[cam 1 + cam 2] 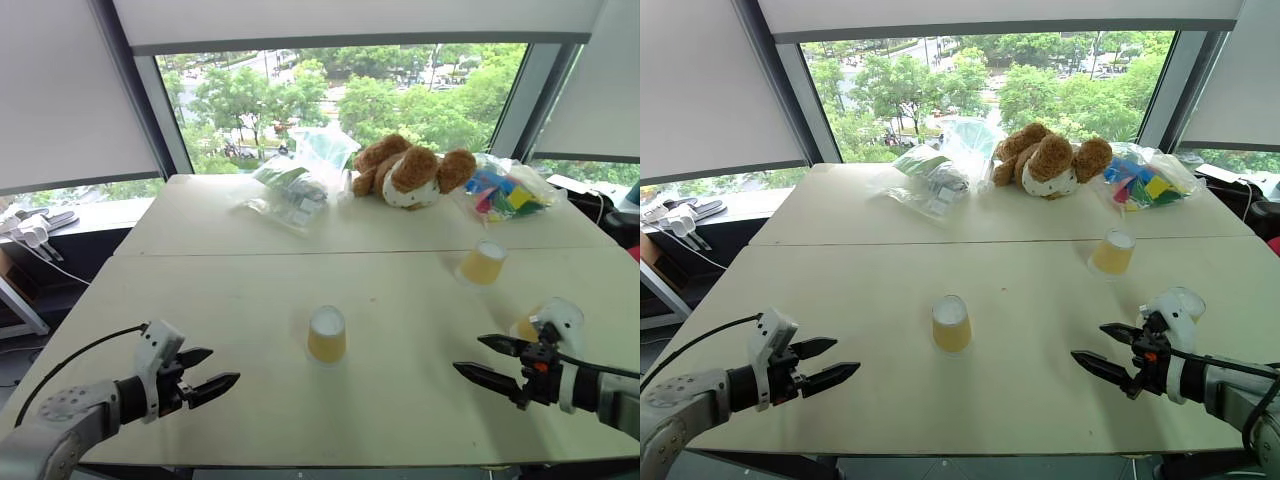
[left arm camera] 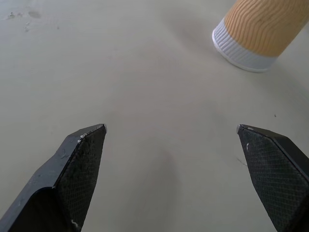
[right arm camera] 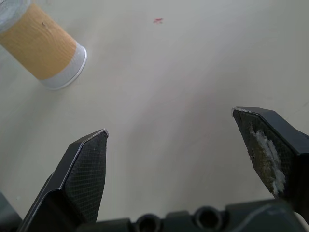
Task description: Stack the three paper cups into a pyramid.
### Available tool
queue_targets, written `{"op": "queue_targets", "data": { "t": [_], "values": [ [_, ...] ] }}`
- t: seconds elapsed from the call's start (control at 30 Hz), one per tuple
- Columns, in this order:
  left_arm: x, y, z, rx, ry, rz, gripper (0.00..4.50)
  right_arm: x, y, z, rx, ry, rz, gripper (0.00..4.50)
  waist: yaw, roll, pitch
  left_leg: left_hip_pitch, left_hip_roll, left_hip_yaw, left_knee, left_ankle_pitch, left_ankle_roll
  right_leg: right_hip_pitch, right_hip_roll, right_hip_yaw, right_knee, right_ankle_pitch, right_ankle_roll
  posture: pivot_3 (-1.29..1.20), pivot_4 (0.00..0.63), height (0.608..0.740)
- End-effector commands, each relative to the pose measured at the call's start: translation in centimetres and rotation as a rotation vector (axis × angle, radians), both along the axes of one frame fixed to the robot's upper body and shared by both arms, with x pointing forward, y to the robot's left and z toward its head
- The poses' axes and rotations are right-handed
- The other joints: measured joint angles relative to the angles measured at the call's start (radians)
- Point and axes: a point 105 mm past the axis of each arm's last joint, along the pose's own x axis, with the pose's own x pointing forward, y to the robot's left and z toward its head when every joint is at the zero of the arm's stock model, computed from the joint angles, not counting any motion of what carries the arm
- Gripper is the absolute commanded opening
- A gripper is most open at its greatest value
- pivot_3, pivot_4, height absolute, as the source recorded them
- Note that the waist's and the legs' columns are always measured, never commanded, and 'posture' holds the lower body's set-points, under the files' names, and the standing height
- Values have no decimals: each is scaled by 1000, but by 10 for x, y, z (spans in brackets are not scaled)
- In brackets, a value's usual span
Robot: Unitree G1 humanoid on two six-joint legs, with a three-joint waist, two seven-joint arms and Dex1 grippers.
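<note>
With both my left gripper [image 1: 208, 372] and right gripper [image 1: 482, 358] spread wide and empty, the three cups stand scattered—middle cup [image 1: 327, 334], far cup [image 1: 482, 262], near-right cup [image 1: 524, 328] behind my right wrist—so a careless reach could topple that one

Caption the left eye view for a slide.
Both grippers, left and right, open above the table; three paper cups unstacked.
</note>
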Motion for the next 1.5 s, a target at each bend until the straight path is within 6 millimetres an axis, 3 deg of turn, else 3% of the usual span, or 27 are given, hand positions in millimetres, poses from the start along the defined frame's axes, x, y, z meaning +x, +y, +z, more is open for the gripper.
{"op": "queue_targets", "data": {
  "t": [0.03, 0.23, 0.37, 0.53, 0.67, 0.77, 1.03, 1.5],
  "values": [
    [9, 3, 21, 19, -107, -11, 4462, 5, 2, 4, -45, -32, 21, 4500, 1, 0, 0, 0, 0, 0, 0, 0, 0, 0, 0, 0, 0, 0, 0, 0, 150, 740],
    [23, 2, 45, -19, -149, -91, 4462, 13, 0, 25, 0, -151, -39, 4500, 7, 0, 0, 0, 0, 0, 0, 0, 0, 0, 0, 0, 0, 0, 0, 0, 150, 740],
    [37, -6, 65, 16, -178, -187, 4462, 12, -10, 47, 59, -282, -174, 4500, 13, 0, 0, 0, 0, -1, 0, 0, 0, 0, 0, 0, 0, 0, 0, 0, 150, 740],
    [39, -52, 105, -12, -250, -420, 4462, 2, -61, 79, -1, -506, -501, 4500, 11, -1, 0, -1, -2, -2, 1, 0, 0, 0, -1, 0, 0, 0, 0, 0, 150, 740],
    [28, -81, 114, -24, -239, -574, 4462, -5, -90, 75, -117, -548, -652, 4500, -3, -1, 0, 0, -2, -1, -1, 0, 0, -1, 0, 0, 1, 0, 0, 0, 150, 740],
    [18, -88, 111, 7, -207, -648, 4462, -4, -101, 66, -138, -539, -706, 4500, -25, 0, 0, 0, -1, 0, -1, 0, 0, -1, 0, 0, 2, 0, 0, 0, 150, 740],
    [7, -82, 102, 149, -188, -686, 4462, 10, -93, 36, -9, -458, -691, 4500, -41, 0, 0, 2, 0, 0, -3, 0, 0, -1, 1, 1, 3, 0, 0, 0, 150, 740],
    [12, -74, 92, 179, -186, -640, 4462, 31, -97, 23, 66, -417, -713, 4500, -40, 0, 0, 2, -1, -1, -3, 0, 0, -1, 1, 1, 2, 0, 0, 0, 150, 740]
  ]
}}
